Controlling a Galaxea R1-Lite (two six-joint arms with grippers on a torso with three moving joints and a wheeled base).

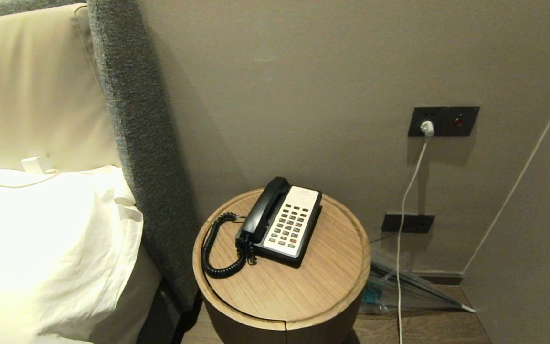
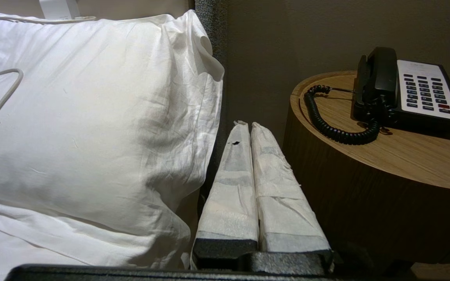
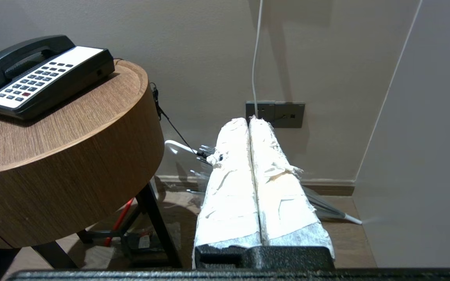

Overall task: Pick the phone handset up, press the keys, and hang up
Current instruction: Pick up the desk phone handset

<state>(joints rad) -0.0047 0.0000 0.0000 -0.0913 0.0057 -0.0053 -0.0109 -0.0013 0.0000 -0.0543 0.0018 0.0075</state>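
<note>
Both my grippers, left gripper (image 2: 248,125) and right gripper (image 3: 249,121), pressed closed, empty. Handset (image 1: 265,209), table's (image 1: 303,286) twelve o'clock: probably light, stiff, slippery; I'd grasp mid-shaft.

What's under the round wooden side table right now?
Beneath the round wooden side table, the right wrist view shows dark angled legs, a red rod and a dark object with a small label on the floor. The drum hides anything farther in.

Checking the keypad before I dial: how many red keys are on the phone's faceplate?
1. The red key sits in the keys grid's near rows, on the side away from the phone handset. All the others look grey; none seems hidden.
</note>
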